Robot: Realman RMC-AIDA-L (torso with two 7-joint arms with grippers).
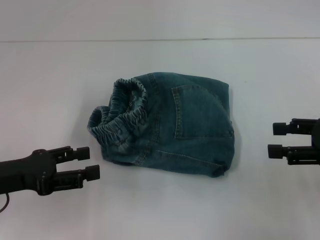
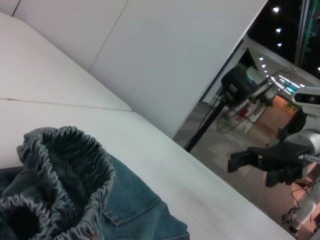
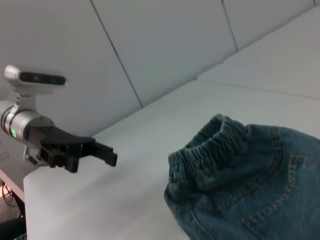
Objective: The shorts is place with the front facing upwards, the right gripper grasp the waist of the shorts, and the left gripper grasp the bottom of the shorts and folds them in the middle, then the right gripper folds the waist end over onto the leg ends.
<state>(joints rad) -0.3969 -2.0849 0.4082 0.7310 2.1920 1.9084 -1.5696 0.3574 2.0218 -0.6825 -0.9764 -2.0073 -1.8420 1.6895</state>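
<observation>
Both folds look done on the shorts [image 1: 172, 127], with the left gripper [image 1: 90, 162] and right gripper [image 1: 276, 139] clear and spread, holding nothing.

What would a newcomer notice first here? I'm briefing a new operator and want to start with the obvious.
The folded denim shorts lie bunched in the middle of the white table, their gathered elastic waistband puffed up and turned toward the robot's left. On either side, clear of the cloth, sit the two black end effectors: the left end effector at the near left, open, and the right end effector at the right edge, open.
</observation>
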